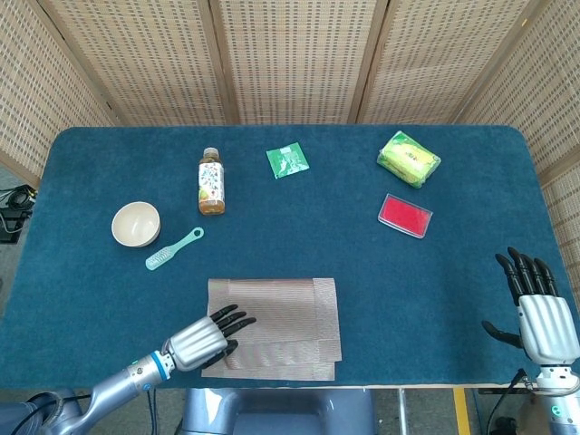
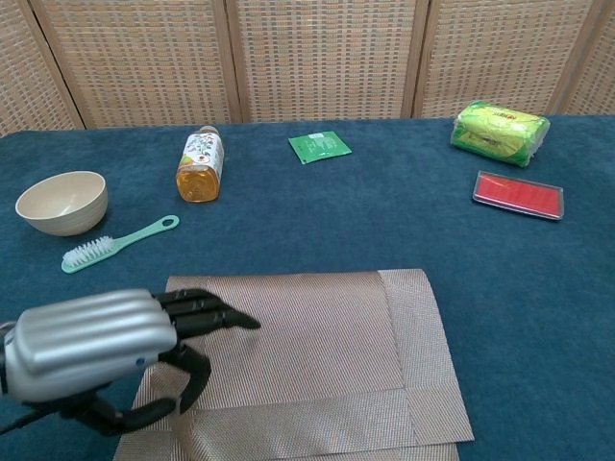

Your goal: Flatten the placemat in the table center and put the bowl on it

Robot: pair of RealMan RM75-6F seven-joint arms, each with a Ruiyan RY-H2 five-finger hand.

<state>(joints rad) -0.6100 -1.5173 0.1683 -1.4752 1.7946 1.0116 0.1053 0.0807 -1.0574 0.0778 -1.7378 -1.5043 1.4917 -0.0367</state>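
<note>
Placemat lies at the near edge of the table, near the middle, folded in half, with the fold at its far side. The left hand is at the mat's near-left corner, fingers stretched out over the weave; the thumb seems curled toward the corner in the chest view, but I cannot tell whether it pinches the mat or only rests on it. The right hand hangs apart at the near right, fingers spread, holding nothing.

As I judge it, the risk is that dragging the corner slides the whole mat on the cloth instead of opening the fold, or pulls it over the table edge, since nothing pins the far side.

The bowl stands at the left, well apart from the mat, and looks empty, with a brush just beside it. The bottle further back holds amber liquid.
</note>
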